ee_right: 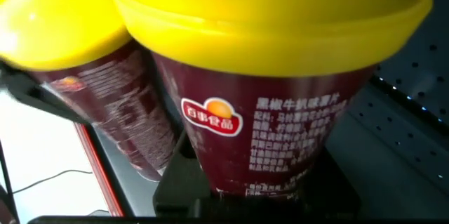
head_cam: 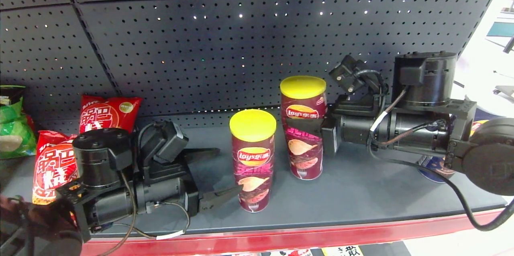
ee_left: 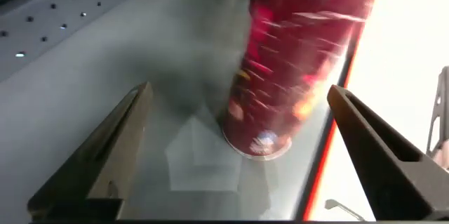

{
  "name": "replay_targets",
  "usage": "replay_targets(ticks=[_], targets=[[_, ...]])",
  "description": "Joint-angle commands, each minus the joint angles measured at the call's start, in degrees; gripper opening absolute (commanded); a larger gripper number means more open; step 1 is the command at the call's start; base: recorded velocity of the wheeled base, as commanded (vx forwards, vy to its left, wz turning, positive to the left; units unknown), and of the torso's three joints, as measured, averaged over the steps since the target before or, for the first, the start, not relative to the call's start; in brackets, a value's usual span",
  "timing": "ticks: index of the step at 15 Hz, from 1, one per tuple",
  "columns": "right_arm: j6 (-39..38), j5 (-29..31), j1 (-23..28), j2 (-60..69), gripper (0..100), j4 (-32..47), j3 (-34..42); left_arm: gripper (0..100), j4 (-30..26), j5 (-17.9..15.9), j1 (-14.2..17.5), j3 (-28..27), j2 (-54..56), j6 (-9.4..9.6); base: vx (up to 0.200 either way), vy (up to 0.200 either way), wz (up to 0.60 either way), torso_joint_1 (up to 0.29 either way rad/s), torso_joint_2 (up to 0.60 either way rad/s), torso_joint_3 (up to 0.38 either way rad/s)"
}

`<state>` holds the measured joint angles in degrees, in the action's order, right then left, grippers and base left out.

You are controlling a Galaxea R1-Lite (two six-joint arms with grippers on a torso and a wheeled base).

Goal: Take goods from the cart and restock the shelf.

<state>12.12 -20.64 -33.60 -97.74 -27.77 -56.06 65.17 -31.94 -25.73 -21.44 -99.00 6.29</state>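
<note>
We are seeing the left gripper (head_cam: 229, 169) lying low over the shelf (head_cam: 361, 192) with its fingers (head_cam: 202, 153) spread wide and gripping nothing. The front can (head_cam: 253, 159) is standing just beyond their tips, and we cannot tell whether the nearer tip is touching it. The right gripper (head_cam: 309, 127) is coming in from the shelf's right end, its fingers pinching the rear can (head_cam: 303, 99) around the middle. Both cans are standing upright, long axes vertical, yellow lids up. The front can is sitting near the shelf's red front edge (head_cam: 281, 240), the rear one closer to the dark pegboard back wall (head_cam: 241, 47). Red snack bags (head_cam: 106, 113) and a green bag (head_cam: 14, 127) are leaning at the shelf's left end.
</note>
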Motion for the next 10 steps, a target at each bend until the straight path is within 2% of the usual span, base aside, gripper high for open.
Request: replay_targets(ticks=[1,4,6,7,8,10], targets=[[0.01,-0.02,0.02,-0.69,0,0.00,-0.27,100,0.04,0.30,-0.46,1.32,6.01,-0.23,0.000,0.000,0.00,0.000,0.00,0.000],[0.01,-0.02,-0.06,-1.22,0,-0.27,-0.36,100,-0.04,1.79,-0.28,2.63,11.64,-0.58,0.000,0.000,0.00,0.000,0.00,0.000],[-0.08,-0.02,0.11,-1.57,0,-1.23,-0.36,100,0.04,5.48,-0.19,4.30,14.71,-3.13,0.000,0.000,0.00,0.000,0.00,0.000],[-0.08,-0.02,0.46,-2.19,0,-1.23,-1.06,100,0.13,9.79,0.69,4.66,17.35,-6.55,0.000,0.000,0.00,0.000,0.00,0.000],[-0.08,0.07,0.55,-2.45,0,-1.23,-1.77,100,0.22,11.37,2.62,4.30,18.14,-7.78,0.000,0.000,0.00,0.000,0.00,0.000],[-0.34,0.07,0.73,-3.68,0,-1.23,-3.53,100,1.36,11.90,10.71,4.57,20.25,-7.78,0.000,0.000,0.00,0.000,0.00,0.000]])
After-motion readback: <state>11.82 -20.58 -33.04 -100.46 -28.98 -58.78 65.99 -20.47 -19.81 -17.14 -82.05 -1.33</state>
